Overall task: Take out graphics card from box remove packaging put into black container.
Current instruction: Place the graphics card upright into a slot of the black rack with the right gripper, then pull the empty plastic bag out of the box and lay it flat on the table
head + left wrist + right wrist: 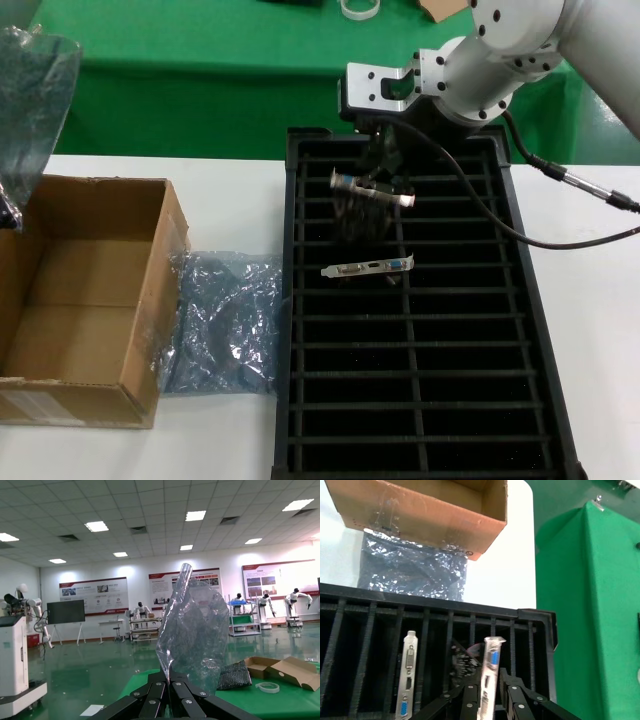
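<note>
Graphics card [372, 190], upper centre of the head view, is clamped by the right gripper [385, 170] above the black container [540, 330]. It should be lowered upright into a free slot, clear of the seated card [368, 267]. Packaging [192, 630] is pinched by the left gripper [169, 680].

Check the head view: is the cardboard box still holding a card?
No. The box shows only bare cardboard inside; one card sits in the black tray and the right gripper holds another.
</note>
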Tool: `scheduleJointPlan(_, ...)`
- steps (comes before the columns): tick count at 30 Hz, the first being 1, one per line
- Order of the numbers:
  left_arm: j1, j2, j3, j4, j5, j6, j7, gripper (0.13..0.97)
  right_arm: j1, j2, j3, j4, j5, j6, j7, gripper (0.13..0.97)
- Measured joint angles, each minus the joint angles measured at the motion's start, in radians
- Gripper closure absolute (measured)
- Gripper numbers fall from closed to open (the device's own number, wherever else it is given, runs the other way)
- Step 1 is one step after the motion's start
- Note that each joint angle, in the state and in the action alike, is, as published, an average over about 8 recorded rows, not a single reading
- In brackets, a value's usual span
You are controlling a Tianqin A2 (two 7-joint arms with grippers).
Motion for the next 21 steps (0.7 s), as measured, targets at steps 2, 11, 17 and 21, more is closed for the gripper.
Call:
scheduleJointPlan(2,-0.001,-0.001,-0.001,0.003,0.000,0.001,0.001,0.959,-0.001,0.000,0.000,0.003,0.001,0.009,-0.004,0.884)
scheduleJointPlan(11,0.001,-0.005,-0.006,0.005,0.003,-0.002,0.001,0.959,-0.002,0.000,0.000,0.011,0.003,0.043,-0.020,0.805)
scheduleJointPlan(17,0.006,-0.014,0.002,-0.006,0.007,-0.014,-0.027,0.959,0.008,0.000,0.000,-0.001,-0.001,0.067,-0.027,0.724)
scheduleJointPlan(21,0.023,-0.037,0.038,-0.037,0.003,-0.037,-0.111,0.959,0.022,0.000,0.000,-0.015,0.003,0.090,-0.029,0.639)
